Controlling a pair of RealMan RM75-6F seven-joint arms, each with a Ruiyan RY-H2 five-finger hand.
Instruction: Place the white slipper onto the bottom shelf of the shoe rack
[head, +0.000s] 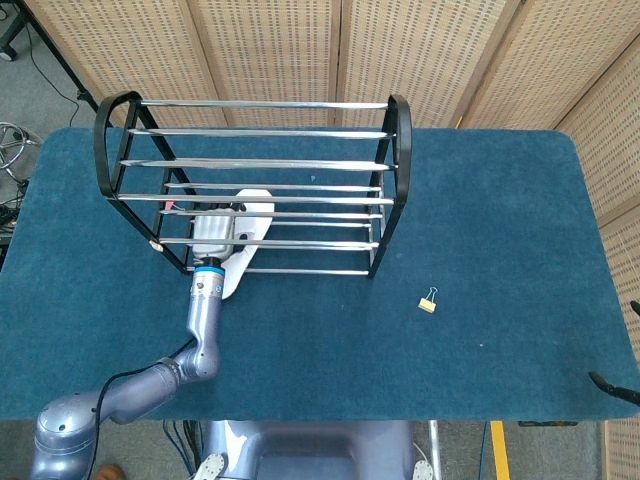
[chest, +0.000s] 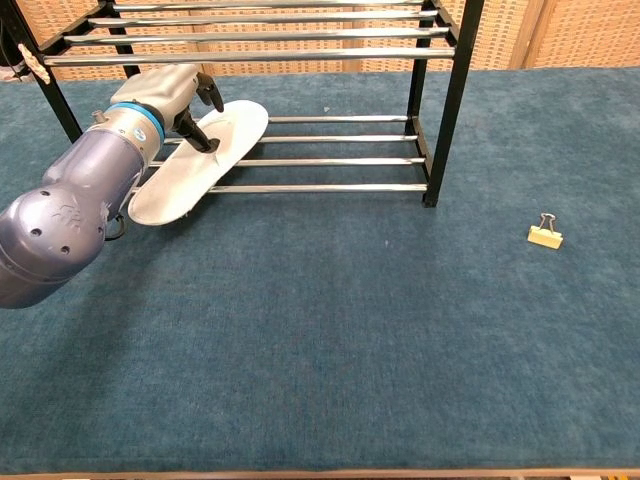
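The white slipper (chest: 196, 168) lies slantwise on the bottom bars (chest: 330, 161) of the black shoe rack (head: 397, 150). Its toe reaches in under the upper shelf, and its heel hangs over the front bar down to the blue table. From above, the slipper (head: 252, 222) shows between the rack's chrome bars. My left hand (chest: 168, 95) is at the rack's left end beside the slipper, its dark fingers (chest: 207, 92) spread apart over the sole. One fingertip still touches the slipper's top. The left hand (head: 212, 232) is partly hidden under the bars. My right hand's fingertips show at the right edge of the head view.
A small binder clip (chest: 544, 235) lies on the blue table (head: 500, 220) to the right of the rack. The rack's right end post (chest: 442, 100) stands near the table's middle. Wicker screens close off the back.
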